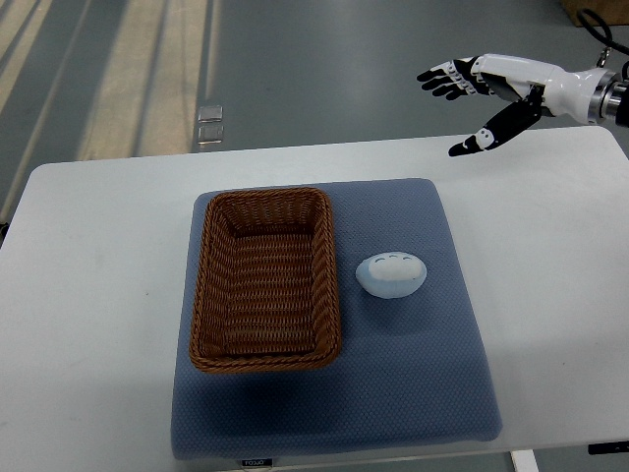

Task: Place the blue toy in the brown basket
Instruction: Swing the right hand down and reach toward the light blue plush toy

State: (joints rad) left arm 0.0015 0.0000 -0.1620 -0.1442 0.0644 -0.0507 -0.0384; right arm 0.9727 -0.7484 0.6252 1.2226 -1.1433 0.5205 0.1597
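While the right hand [479,95] hangs above the far right edge of the white table [88,295] with its fingers spread apart and nothing in them, the blue toy [391,274] lies well apart from it, on the blue-grey mat [413,383] and just beside the right wall of the brown basket [265,280], not touching it as far as can be seen. From the fingertips the toy lies toward the near side of the table and to the left; it is a pale rounded oval whose long axis runs roughly left to right, across the basket's long side. The basket is empty, so the placing is not yet begun. Only the right arm shows, so it is the one nearer; the left is out of view. It would likely need to come down and inward over the toy. A small label sits at the mat's near edge, its print too small to read
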